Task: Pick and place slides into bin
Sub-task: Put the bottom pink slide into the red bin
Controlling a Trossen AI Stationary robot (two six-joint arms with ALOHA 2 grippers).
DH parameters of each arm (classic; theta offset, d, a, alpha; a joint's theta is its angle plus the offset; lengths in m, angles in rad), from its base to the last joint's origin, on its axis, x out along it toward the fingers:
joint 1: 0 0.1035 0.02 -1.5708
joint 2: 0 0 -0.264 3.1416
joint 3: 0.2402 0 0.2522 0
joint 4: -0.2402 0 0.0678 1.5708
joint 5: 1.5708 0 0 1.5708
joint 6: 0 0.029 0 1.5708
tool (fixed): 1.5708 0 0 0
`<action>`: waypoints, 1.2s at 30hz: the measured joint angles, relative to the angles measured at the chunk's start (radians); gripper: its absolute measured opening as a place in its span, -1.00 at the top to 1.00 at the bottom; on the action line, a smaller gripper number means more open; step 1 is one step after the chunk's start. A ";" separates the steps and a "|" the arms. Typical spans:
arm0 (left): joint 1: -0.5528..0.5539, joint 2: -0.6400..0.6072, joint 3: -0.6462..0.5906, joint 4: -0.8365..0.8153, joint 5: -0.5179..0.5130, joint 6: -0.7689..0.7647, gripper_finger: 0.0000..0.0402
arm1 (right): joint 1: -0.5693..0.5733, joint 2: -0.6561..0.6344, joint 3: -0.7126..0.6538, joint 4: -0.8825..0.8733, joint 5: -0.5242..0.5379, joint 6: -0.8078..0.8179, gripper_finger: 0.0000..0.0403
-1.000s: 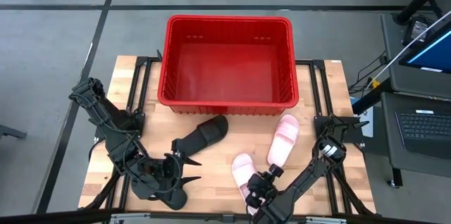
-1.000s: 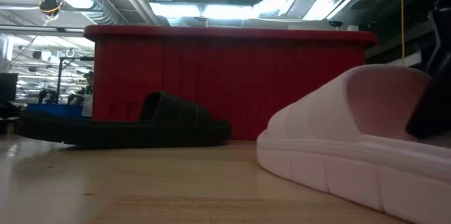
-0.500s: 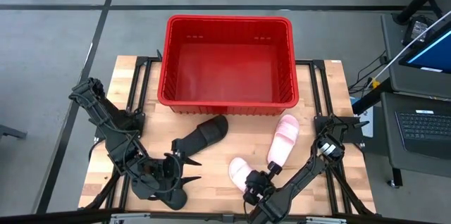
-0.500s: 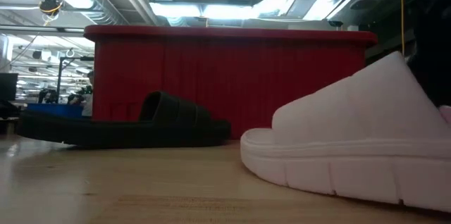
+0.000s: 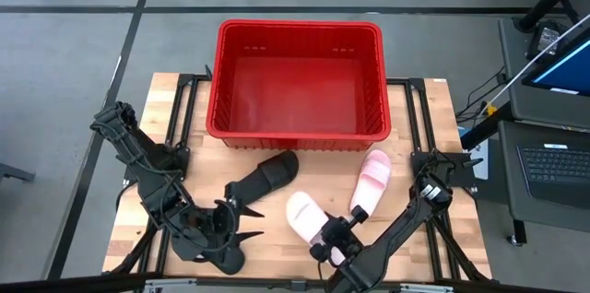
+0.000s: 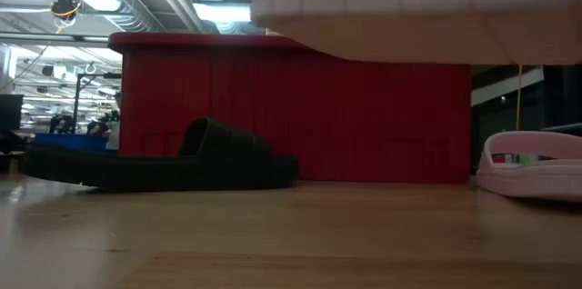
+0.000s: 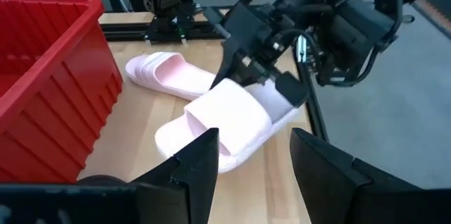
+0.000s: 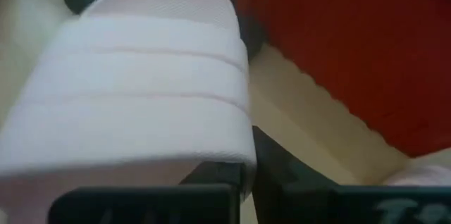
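My right gripper (image 5: 330, 234) is shut on a pale pink slide (image 5: 302, 212), held above the table near the front edge; the low view shows its sole (image 6: 400, 16) from below. The second pink slide (image 5: 371, 181) lies flat on its sole to the right. One black slide (image 5: 263, 178) lies on its sole in front of the red bin (image 5: 300, 30). My left gripper (image 7: 254, 175) is open and empty near the table's front left (image 5: 241, 223). Whether the dark shape under it is the other black slide, I cannot tell. My right gripper holds the pink slide by the side of its wide strap (image 8: 141, 76). Its fingers (image 7: 290, 89) come slanting from the table's near right side, along the slide. The slide is lifted clear of the table, roughly level, toe toward the far left.
The bin stands at the table's far middle with its near wall (image 6: 300, 107) just behind the black slide (image 6: 182, 157). Bare wood lies between the slides and the front edge. A desk with a laptop (image 5: 558, 159) stands off the table's right side.
My right gripper has gone up and a little toward the bin with the pink slide. The slide lay on the table a second ago, tipped up at half a second, and now hangs clear, its toe turned toward the far left.
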 joint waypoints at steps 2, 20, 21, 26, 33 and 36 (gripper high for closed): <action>0.000 0.000 0.000 0.028 0.000 0.002 0.16 | -0.005 -0.003 0.007 -0.004 0.028 0.027 0.92; 0.000 0.000 0.000 0.212 -0.385 0.321 0.16 | -0.197 -0.075 0.239 -0.002 0.373 -0.181 0.93; -0.002 0.000 0.000 0.212 -0.404 0.321 0.16 | -0.211 -0.075 0.268 -0.002 0.385 -0.220 0.93; -0.008 0.000 0.000 0.216 -0.468 0.337 0.16 | -0.267 -0.103 0.326 0.062 0.483 -0.373 0.93; -0.001 0.000 0.000 0.217 -0.712 0.358 0.16 | -0.308 -0.112 0.339 0.137 0.500 -0.489 0.93; 0.016 0.000 0.000 0.219 -0.722 0.393 0.16 | -0.321 -0.112 0.339 0.170 0.503 -0.503 0.93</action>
